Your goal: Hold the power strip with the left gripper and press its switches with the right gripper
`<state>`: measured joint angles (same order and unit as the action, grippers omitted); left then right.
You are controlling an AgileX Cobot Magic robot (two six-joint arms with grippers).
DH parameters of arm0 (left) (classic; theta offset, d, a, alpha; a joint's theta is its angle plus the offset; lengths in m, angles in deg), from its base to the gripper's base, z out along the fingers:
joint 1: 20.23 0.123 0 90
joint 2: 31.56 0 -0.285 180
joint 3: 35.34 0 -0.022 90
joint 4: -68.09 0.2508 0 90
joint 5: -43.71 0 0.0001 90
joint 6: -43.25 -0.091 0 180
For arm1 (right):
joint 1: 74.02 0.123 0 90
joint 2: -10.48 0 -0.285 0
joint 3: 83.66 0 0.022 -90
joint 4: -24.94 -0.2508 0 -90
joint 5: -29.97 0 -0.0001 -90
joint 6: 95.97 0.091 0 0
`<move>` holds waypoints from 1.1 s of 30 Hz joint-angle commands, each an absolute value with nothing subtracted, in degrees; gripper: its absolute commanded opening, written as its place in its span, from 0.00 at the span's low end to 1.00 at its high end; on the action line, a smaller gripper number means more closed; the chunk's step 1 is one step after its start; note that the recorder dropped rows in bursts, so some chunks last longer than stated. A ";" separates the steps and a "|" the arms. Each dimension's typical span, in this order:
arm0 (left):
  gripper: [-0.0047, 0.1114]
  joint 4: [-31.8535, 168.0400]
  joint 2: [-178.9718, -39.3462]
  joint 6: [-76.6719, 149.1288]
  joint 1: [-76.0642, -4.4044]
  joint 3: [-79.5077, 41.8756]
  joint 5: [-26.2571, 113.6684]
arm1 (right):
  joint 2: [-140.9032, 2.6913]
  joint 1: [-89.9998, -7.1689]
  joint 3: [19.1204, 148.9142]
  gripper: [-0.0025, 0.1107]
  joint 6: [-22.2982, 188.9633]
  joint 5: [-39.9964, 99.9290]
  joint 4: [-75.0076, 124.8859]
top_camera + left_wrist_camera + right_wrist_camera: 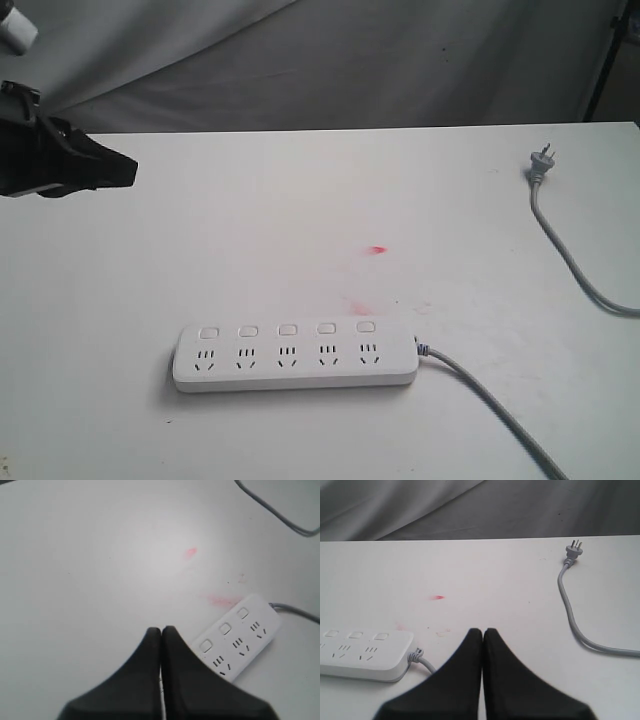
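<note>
Power strip (296,357) in the exterior view lies flat on the white worktop (250,210), in the lower middle of the frame with its long side running left to right. Its five switches (287,329) sit in a row along the upper edge, one above each socket. Its grey cable (480,395) leaves the right end and runs off at the lower right. I see the left gripper (128,170) at the upper left edge, well apart from the strip and touching nothing; from here I cannot tell how its jaws stand. A grey plug (541,160) lies at the upper right, and a red smear (377,249) marks the worktop above the strip.

Left wrist view: the jaws are pressed together with nothing between them. The power strip sits at the lower right of the frame, with three switches showing.

Right wrist view: the right gripper (483,630) also has its jaws together and empty, with bare worktop beyond the tips. The strip's cable end is at the lower left, the plug at the upper right.
</note>
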<state>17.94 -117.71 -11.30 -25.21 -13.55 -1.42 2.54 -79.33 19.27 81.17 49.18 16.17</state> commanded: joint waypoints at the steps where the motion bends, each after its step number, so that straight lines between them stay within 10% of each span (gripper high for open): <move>1: 0.04 17.87 -117.28 -6.93 -25.57 -13.73 -1.06 | 2.69 -79.71 19.12 0.02 81.33 49.07 16.91; 33: 0.04 24.18 -107.57 -4.63 -25.57 -13.73 9.00 | 2.69 -79.71 19.12 0.02 81.33 49.07 16.91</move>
<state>23.12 -111.46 -5.33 -25.21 -13.55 7.62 2.54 -79.33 19.27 81.17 49.18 16.17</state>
